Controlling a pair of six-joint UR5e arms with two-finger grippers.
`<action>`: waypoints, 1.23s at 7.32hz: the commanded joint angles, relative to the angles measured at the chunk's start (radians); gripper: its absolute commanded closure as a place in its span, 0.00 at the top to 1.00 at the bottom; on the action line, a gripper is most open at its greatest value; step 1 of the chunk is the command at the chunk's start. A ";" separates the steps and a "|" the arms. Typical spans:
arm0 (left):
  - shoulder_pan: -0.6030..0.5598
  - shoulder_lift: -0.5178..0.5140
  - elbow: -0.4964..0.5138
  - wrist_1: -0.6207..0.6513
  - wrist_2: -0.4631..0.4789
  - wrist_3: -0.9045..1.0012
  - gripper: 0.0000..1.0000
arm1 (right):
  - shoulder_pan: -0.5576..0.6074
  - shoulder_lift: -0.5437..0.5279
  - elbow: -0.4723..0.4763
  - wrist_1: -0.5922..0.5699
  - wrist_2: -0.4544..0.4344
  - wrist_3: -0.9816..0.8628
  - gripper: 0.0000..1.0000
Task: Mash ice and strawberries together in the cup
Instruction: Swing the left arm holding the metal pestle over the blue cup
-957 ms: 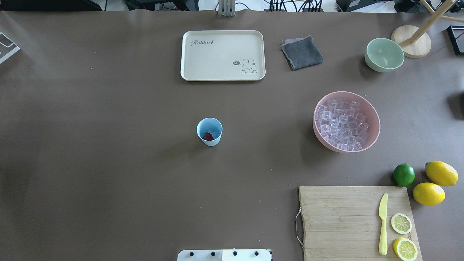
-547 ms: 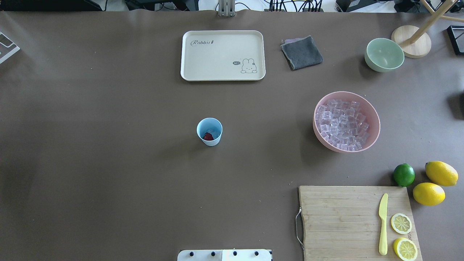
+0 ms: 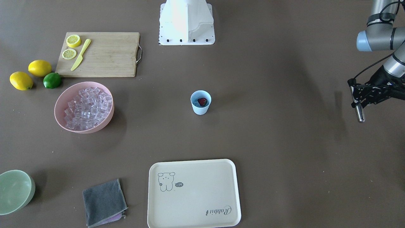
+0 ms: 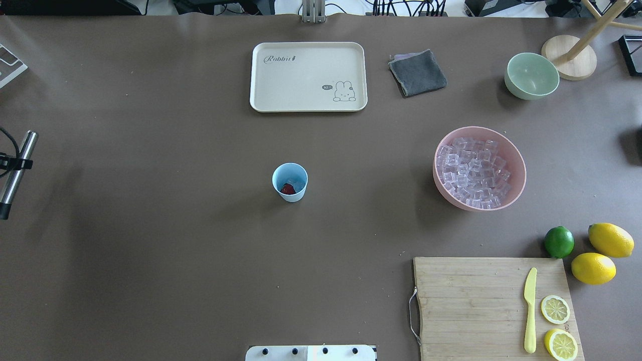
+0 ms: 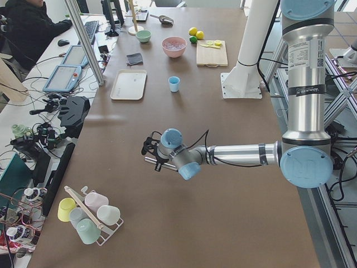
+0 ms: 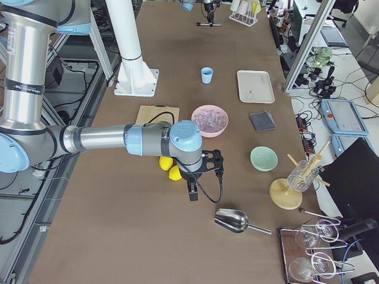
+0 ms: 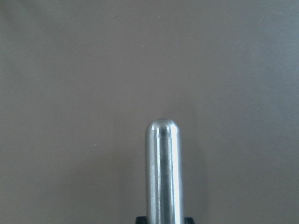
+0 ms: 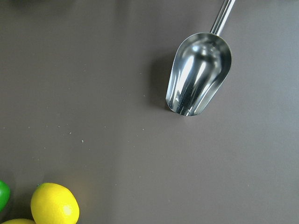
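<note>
**Left pincer** (image 3: 359, 96): clamped narrow on a steel muddler (image 3: 359, 114), gripped along the shaft. The rounded end is free and shows over bare desk (image 7: 70, 70) in the left wrist view. The grip probably leaves that blunt end clear for pressing into the cup. It is at the desk's far left edge, well apart from the cup.

**Right pincer** (image 6: 192, 190): seen only from the right end of the desk, wide open. It hangs near the lemons (image 8: 54, 203), with a steel scoop (image 8: 198, 74) lying on the desk beyond.

**Cup** (image 4: 290, 182): pale blue, upright and alone at mid-desk, probably so either arm can reach it.

**Strawberry** (image 4: 287, 189): one, red, lying inside the cup.

**Ice** (image 4: 474, 173): clear cubes heaped in the pink bowl (image 4: 519, 165), to the robot's right of the cup. A glassy patch beside the strawberry looks like cubes already in the cup.

**Status, judged:** cup loaded and tool in hand, mashing not begun.

**Change from the earlier overhead views:** the left edge of the desk was bare a second ago and half a second ago. Now the muddler and its clamp have come into view there. The cup, bowl, tray (image 4: 308, 75) and cutting board (image 4: 471, 301) have not moved.
</note>
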 commanded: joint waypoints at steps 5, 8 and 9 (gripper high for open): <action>0.404 -0.556 -0.249 0.386 0.860 -0.328 0.29 | 0.000 0.005 0.004 -0.003 0.003 0.006 0.99; 0.593 -0.659 -0.256 0.395 1.200 -0.412 0.30 | -0.001 0.003 0.002 -0.005 0.002 0.006 0.99; 0.660 -0.670 -0.260 0.393 1.296 -0.414 0.29 | 0.000 0.003 0.004 -0.005 0.002 0.006 0.99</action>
